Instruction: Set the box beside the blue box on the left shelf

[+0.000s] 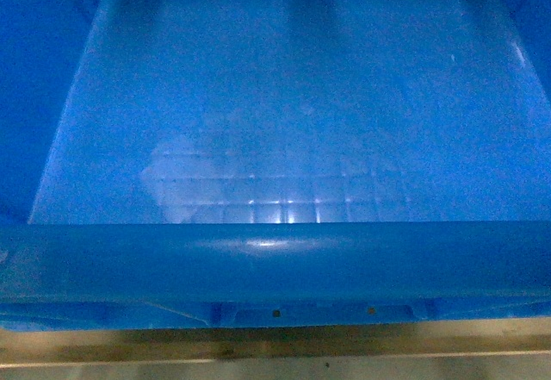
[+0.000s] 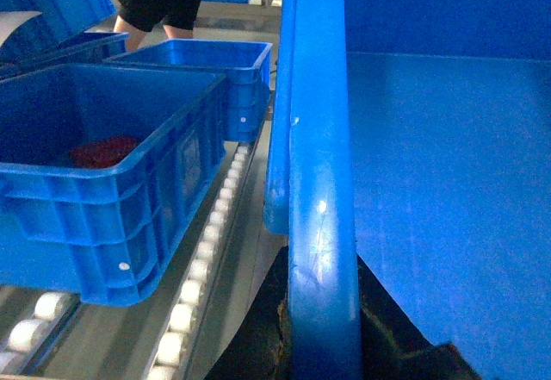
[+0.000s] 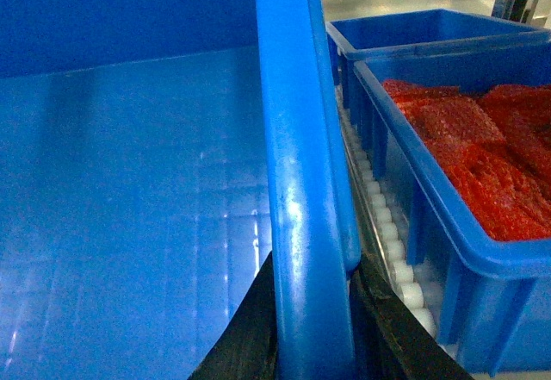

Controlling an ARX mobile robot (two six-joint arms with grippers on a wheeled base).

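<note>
The box (image 1: 275, 104) sat between two neighbouring crates (left (image 2: 103, 182), right (image 3: 456, 165)), each resting on roller rails (image 2: 207, 259).

I note a hazy, blue-washed head view; overhead light glares off the box (image 1: 275, 251) rim and floor. Both wrist views read sharper, edges slightly soft.
</note>
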